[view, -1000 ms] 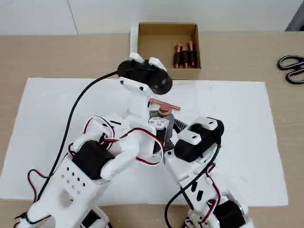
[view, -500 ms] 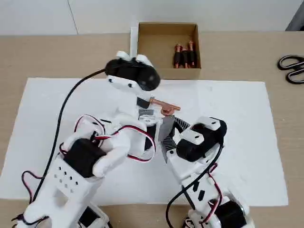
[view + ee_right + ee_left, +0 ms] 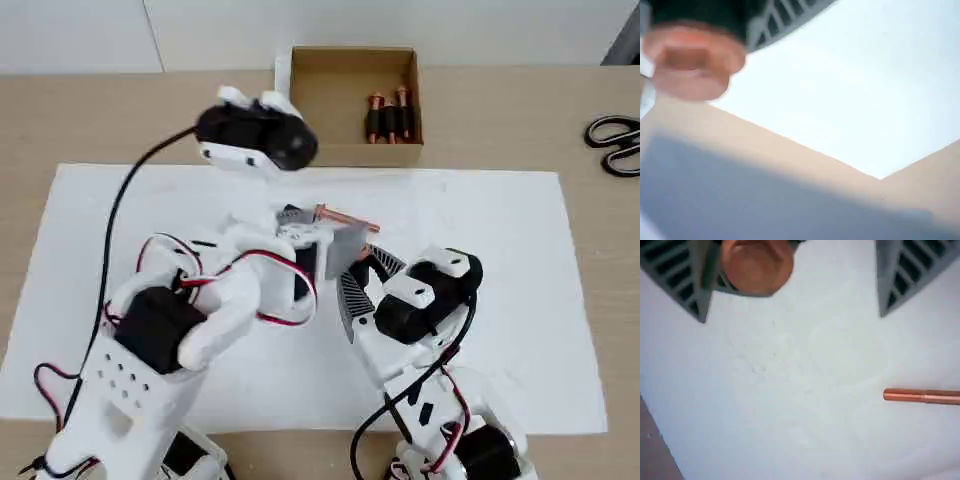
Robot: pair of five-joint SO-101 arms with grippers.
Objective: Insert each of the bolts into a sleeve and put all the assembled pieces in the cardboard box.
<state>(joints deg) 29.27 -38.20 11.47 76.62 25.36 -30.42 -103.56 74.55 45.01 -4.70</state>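
On the tan table [image 3: 90, 110] lies a white sheet [image 3: 100, 230], and the left arm [image 3: 170, 330] stretches over its left half toward the middle. The left gripper [image 3: 792, 317] is released. In its own wrist view its two grey ribbed fingers [image 3: 675, 275] stand wide apart with bare sheet between them. A copper bolt head [image 3: 757, 265], seen end-on with a dark rim round it, sits right against one of those fingers and well clear of the other, so this gripper has no clamp on it.

Just beside the left gripper, a loose bolt [image 3: 345, 218] lies flat on the sheet near the middle of the table, apart from the bolt head. Behind it, at the sheet's far edge, stands the cardboard box [image 3: 325, 100], open at the top.

The right gripper [image 3: 362, 282] sits just right of the left one, near the loose bolt. In its wrist view the bolt head shows blurred and close, touching a black sleeve [image 3: 695, 10] — whether this gripper grasps that piece cannot be told.

A small cluster of finished pieces [image 3: 390, 118], copper bolts in dark sleeves, lies side by side in the box's right part, against its near wall. Far right on the bare table, off the sheet, lie scissors [image 3: 612, 145].
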